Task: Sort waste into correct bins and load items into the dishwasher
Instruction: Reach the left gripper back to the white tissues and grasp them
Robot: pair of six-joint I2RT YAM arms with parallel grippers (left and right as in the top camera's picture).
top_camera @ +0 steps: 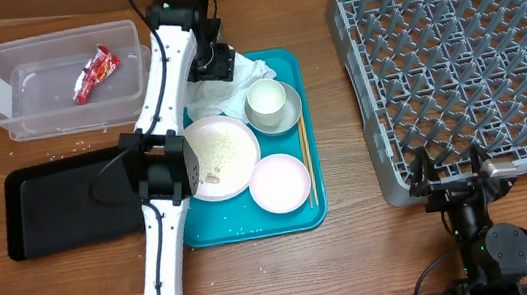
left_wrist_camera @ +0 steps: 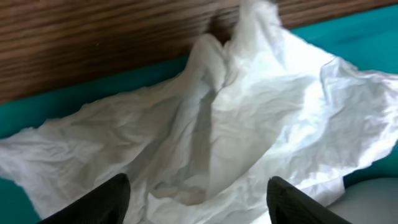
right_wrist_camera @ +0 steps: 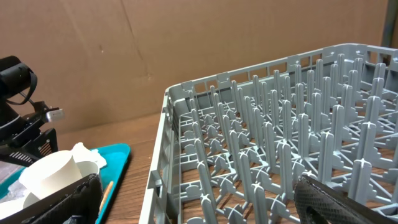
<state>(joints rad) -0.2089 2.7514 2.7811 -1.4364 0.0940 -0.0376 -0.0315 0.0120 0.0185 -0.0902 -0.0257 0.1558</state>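
A crumpled white napkin point(top_camera: 232, 88) lies at the back of the teal tray point(top_camera: 295, 144). My left gripper point(top_camera: 214, 65) hovers right over it, open, with the napkin point(left_wrist_camera: 249, 118) between and ahead of its fingertips point(left_wrist_camera: 196, 199). On the tray stand a white cup point(top_camera: 266, 99) on a pale grey saucer, a white plate with crumbs point(top_camera: 220, 155), a pink plate point(top_camera: 279, 182) and chopsticks point(top_camera: 307, 162). My right gripper point(top_camera: 454, 177) is open and empty at the front edge of the grey dishwasher rack point(top_camera: 463, 52), whose pegs fill the right wrist view point(right_wrist_camera: 280, 143).
A clear plastic bin point(top_camera: 64, 79) holding a red wrapper point(top_camera: 93, 73) stands at the back left. A black tray point(top_camera: 64, 202) lies in front of it. The left arm stretches over the table's left middle.
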